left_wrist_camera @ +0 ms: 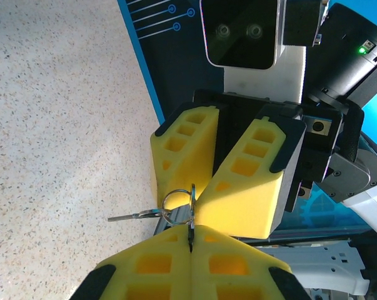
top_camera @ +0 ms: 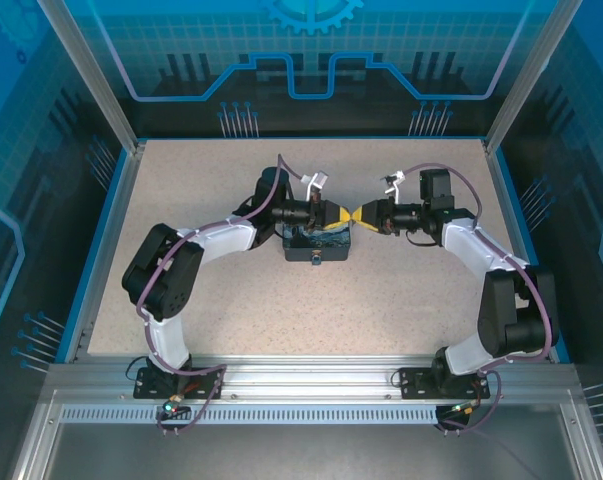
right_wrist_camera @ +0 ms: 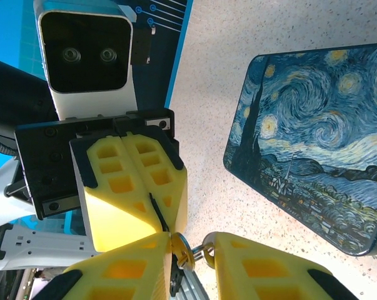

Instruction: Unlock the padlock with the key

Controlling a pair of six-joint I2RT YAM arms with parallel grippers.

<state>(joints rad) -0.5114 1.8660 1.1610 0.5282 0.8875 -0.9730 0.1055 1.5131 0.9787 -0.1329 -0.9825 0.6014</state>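
My two grippers meet tip to tip above the blue box (top_camera: 316, 247). My left gripper (left_wrist_camera: 191, 229) is shut on the key (left_wrist_camera: 191, 236), a thin dark strip in the seam of its yellow fingers (left_wrist_camera: 144, 262). Above the seam stands a silvery round key head (right_wrist_camera: 192, 253) on a key ring (left_wrist_camera: 175, 207). A second key (left_wrist_camera: 133, 216) hangs off to the left. My right gripper (right_wrist_camera: 193, 247) is still part open around the round head and ring, one pad to each side. The padlock is hidden.
The dark-blue box (right_wrist_camera: 313, 144) with the swirly night-sky picture lies on the speckled table (top_camera: 201, 180) just below the grippers, with a small fitting (top_camera: 316, 262) at its near edge. Blue walls (top_camera: 111, 190) ring the table.
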